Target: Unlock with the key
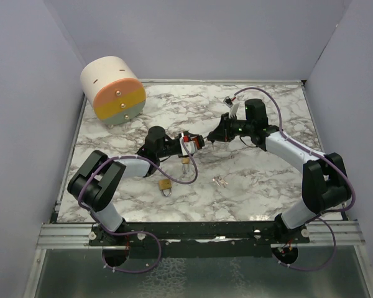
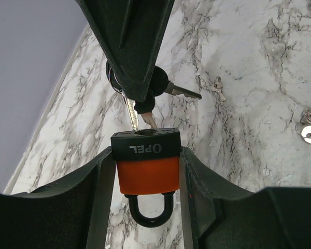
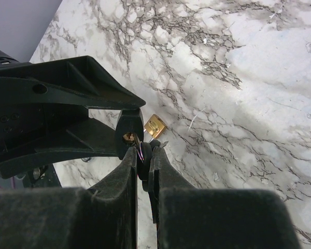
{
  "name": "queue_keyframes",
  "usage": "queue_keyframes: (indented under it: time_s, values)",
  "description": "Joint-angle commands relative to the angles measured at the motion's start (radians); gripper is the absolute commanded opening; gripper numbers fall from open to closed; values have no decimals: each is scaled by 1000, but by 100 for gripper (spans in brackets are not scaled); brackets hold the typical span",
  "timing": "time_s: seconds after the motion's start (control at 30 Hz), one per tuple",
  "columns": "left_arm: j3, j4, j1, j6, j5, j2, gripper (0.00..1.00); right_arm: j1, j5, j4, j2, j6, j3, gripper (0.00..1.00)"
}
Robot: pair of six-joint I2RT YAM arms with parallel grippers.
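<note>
An orange padlock [image 2: 147, 174] with a black keyhole end is clamped between my left gripper's [image 2: 146, 161] fingers, and its black shackle looks closed. In the top view the padlock [image 1: 188, 141] hangs above the table's middle, with the left gripper [image 1: 186, 146] around it. My right gripper [image 3: 144, 151] is shut on the black head of a key [image 3: 144, 162]. The key's blade [image 2: 149, 120] meets the padlock's keyhole [image 3: 127, 137]; how deep it sits I cannot tell. Other keys [image 2: 184, 92] on the same ring dangle beside it. The right gripper [image 1: 210, 138] faces the left one.
A brass padlock [image 1: 166, 185] lies on the marble table [image 1: 261, 186] in front of the left arm and shows as the brass padlock [image 3: 155, 125] in the right wrist view. Loose keys [image 1: 220, 181] lie near the middle front. A round pastel drawer box [image 1: 114, 91] stands at the back left.
</note>
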Motion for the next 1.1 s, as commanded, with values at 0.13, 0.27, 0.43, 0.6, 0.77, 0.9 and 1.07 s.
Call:
queue_keyframes:
  time_s: [0.13,0.27,0.43,0.6,0.77,0.9,1.07]
  values:
    - [17,69,-15,21,-5,-48,0,12,16,9,-27,4,16,1]
    - [24,69,-21,17,-15,-41,0,19,16,16,-33,7,13,1]
    - [35,69,-27,3,-26,-36,0,26,18,18,-32,6,6,1]
    - [44,70,-29,-11,-36,-38,0,31,25,20,-37,6,0,1]
    - [50,82,-28,-58,-44,-48,0,35,68,13,-39,-7,-7,1]
    - [64,86,-30,-114,-54,-57,0,40,96,2,-36,-21,-10,1]
    - [85,86,-45,-153,-92,-60,0,47,96,4,-36,-20,-4,1]
